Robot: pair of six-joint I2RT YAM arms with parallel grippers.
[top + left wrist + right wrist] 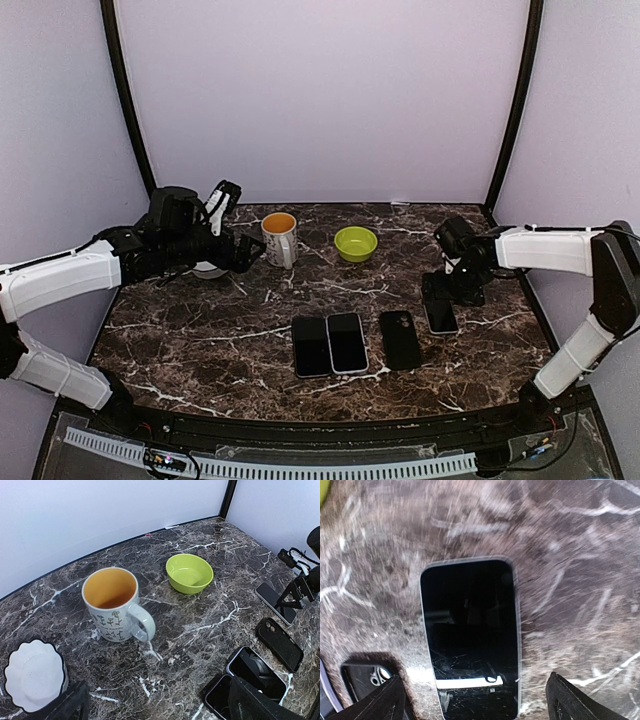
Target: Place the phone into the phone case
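Note:
A phone [441, 316] lies screen up at the right of the marble table, and fills the right wrist view [469, 630]. My right gripper [458, 287] hovers just above it, open and empty, one finger [377, 700] on each side of the phone. The black phone case [400, 339] lies left of that phone, with its camera cutout at the far end; a corner of the case [364, 679] shows in the right wrist view. My left gripper [238, 252] is open and empty near the mug [280, 238], far from the case.
Two more phones [311, 346] [347, 342] lie side by side at the front centre. A green bowl [355, 243] stands at the back centre. A white scalloped dish [34, 673] sits beside the mug in the left wrist view [113, 605].

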